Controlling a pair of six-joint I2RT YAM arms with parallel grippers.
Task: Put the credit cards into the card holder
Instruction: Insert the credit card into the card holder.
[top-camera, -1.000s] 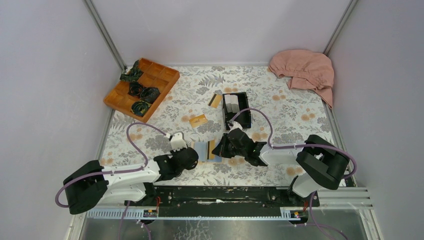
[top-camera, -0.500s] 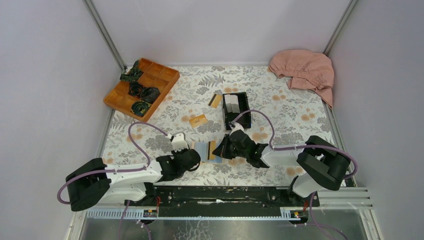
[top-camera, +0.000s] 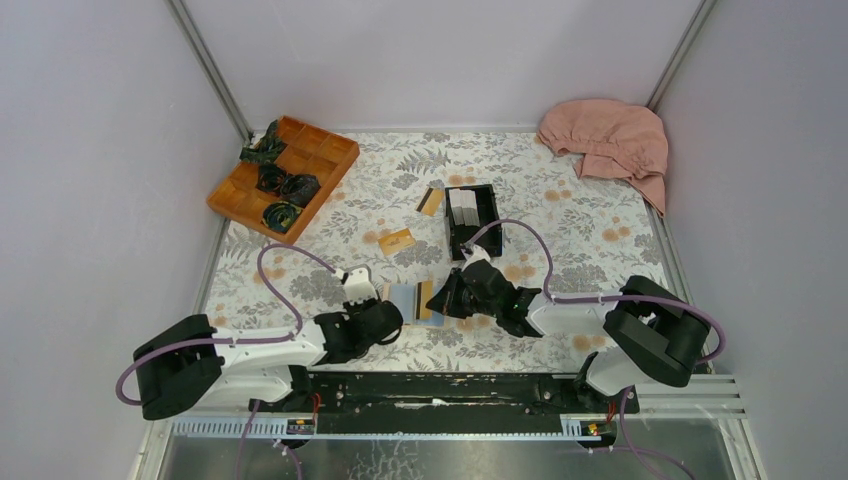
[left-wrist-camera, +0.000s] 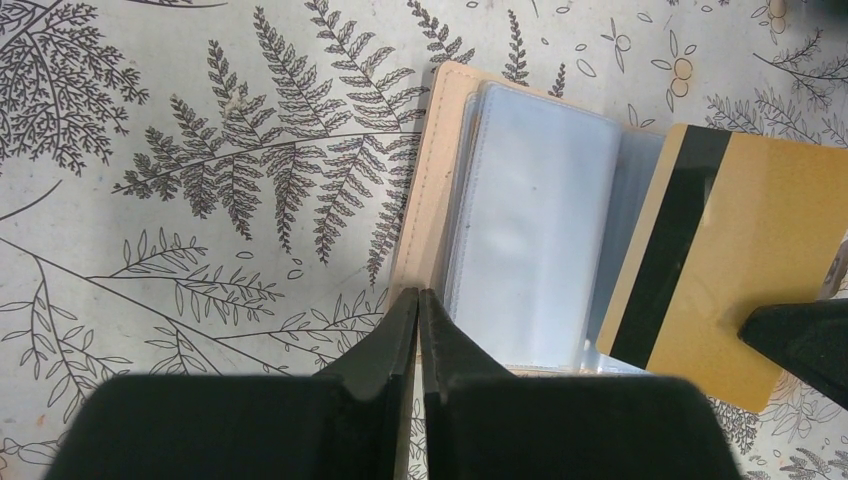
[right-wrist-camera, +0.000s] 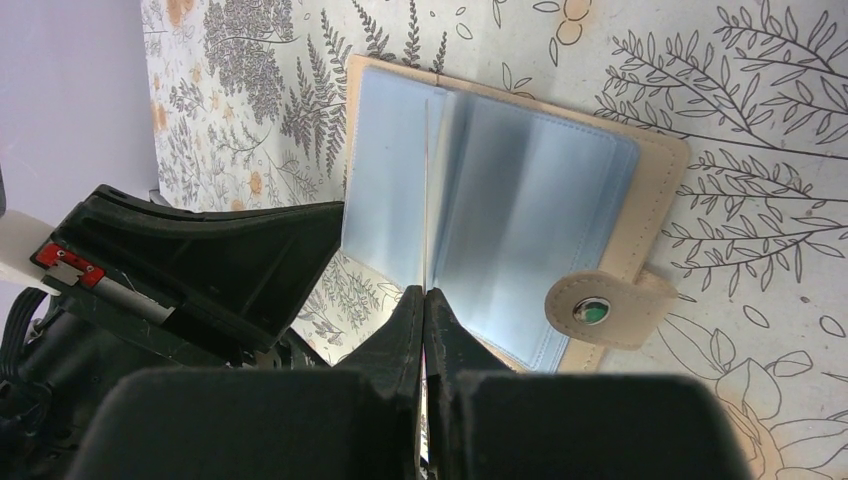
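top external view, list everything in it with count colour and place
tan leather bifold card holder: one, tan; open, near the arms
black open-topped plastic box: one, black; table centre
orange-gold rectangular credit cards: three, orange-gold; one loose mid-table, one beside the box, the black-banded card over the holder
orange compartment tray: one, orange; far left
dark coiled bundles: four, black-green; in the tray
pink crumpled cloth: one, pink; far right corner
floral tablecloth: one, white-grey; covering the table
left end effector: one, black; shut on the holder's edge
right end effector: one, black; shut on the black-banded card

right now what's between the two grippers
The open card holder, with a gold credit card partly over it, clearest in the left wrist view.
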